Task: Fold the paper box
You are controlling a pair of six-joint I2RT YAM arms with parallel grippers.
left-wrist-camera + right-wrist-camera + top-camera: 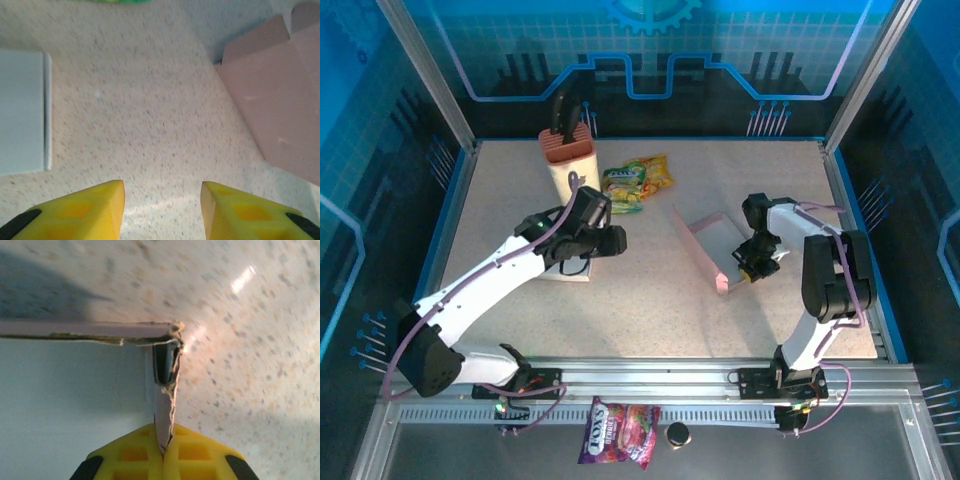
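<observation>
**Box partly raised, right fingers pinching a wall**

Nearest you, off the table (520, 330) on the front rail, lie a packet (618, 432) and a small dark cap (677, 434); neither belongs to the job.

On the table, the right fingers (752, 262) are closed flat on a thin edge of the box (715, 245). Your right wrist view shows them (164, 449) pressed together on that wall where it meets another at a ragged corner of the box (85, 330).

The box sits in the right half of the table, about midway between near and far edges. Its long left wall stands up and its floor lies flat.

The left fingers (612, 240) hover left of centre, partly open with nothing between them (162, 200). They are apart from the box (280, 110) and beside a pale slab (22, 110).

Near the far edge stand a holder (567, 150) and some snack bags (637, 180).

As I judge it, you are early to midway. Some walls are up and one corner is pinched. The box does not look closed or squared, so the other walls and any tucking are left. I cannot tell whether the far end is folded.
</observation>
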